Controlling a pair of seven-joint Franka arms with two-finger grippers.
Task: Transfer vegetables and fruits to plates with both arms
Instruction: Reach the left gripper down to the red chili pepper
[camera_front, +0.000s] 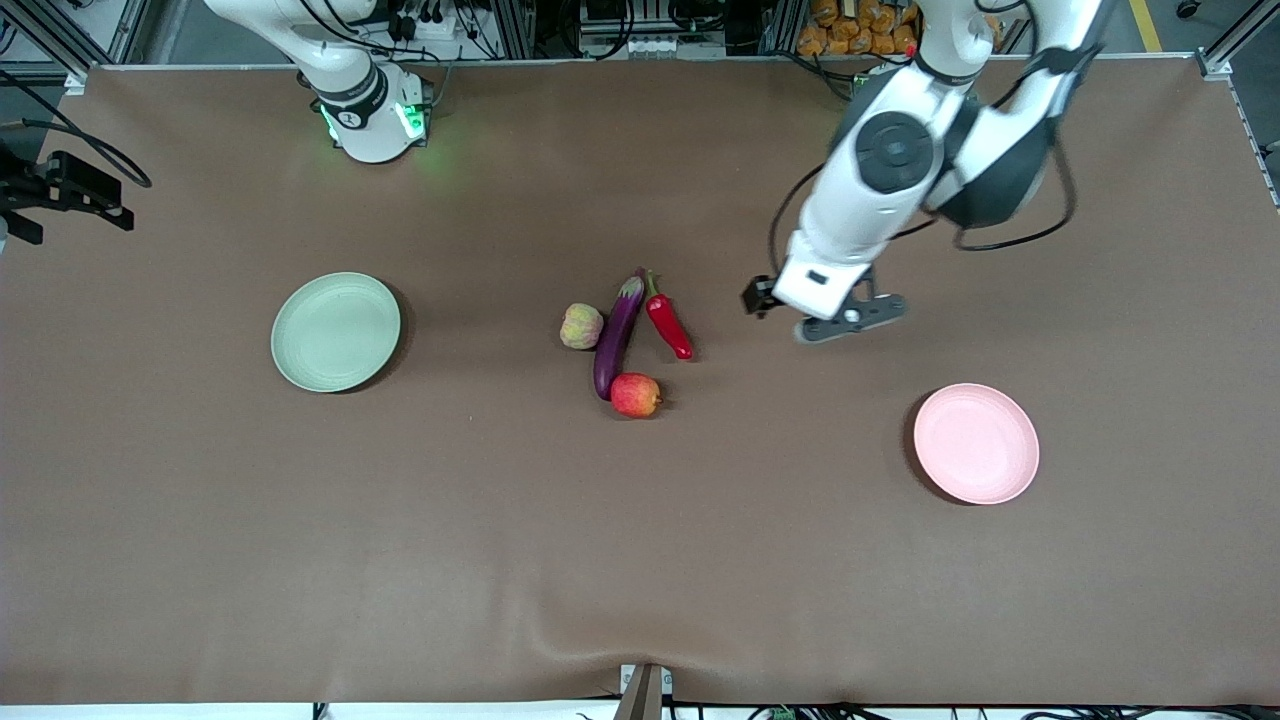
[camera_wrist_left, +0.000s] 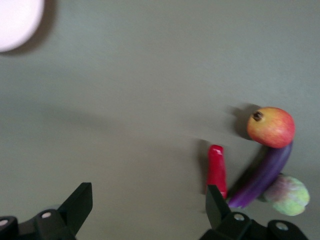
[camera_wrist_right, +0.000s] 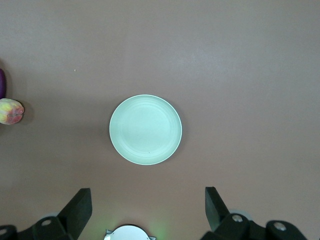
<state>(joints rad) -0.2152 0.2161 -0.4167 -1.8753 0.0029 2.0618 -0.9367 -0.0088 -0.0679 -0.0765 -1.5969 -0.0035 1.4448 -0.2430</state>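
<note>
No text, label, brand, number or sign can be read anywhere in these views. A small dark mark sits on the right arm's base (camera_front: 348, 118), but it is too small to make out.

Brown cloth covers the table (camera_front: 300, 560). One plate (camera_front: 335, 331) is pale green, the other plate (camera_front: 976, 443) pale pink. The eggplant (camera_front: 617, 338) is glossy purple, the chili pepper (camera_front: 669, 326) shiny red with a green stem. The apple-like fruit (camera_front: 636, 395) is red and yellow; the peach-like fruit (camera_front: 581, 326) looks yellowish-pink, perhaps greenish. Both arms are white with black grippers: left gripper (camera_wrist_left: 145, 210), right gripper (camera_wrist_right: 145, 210)
</note>
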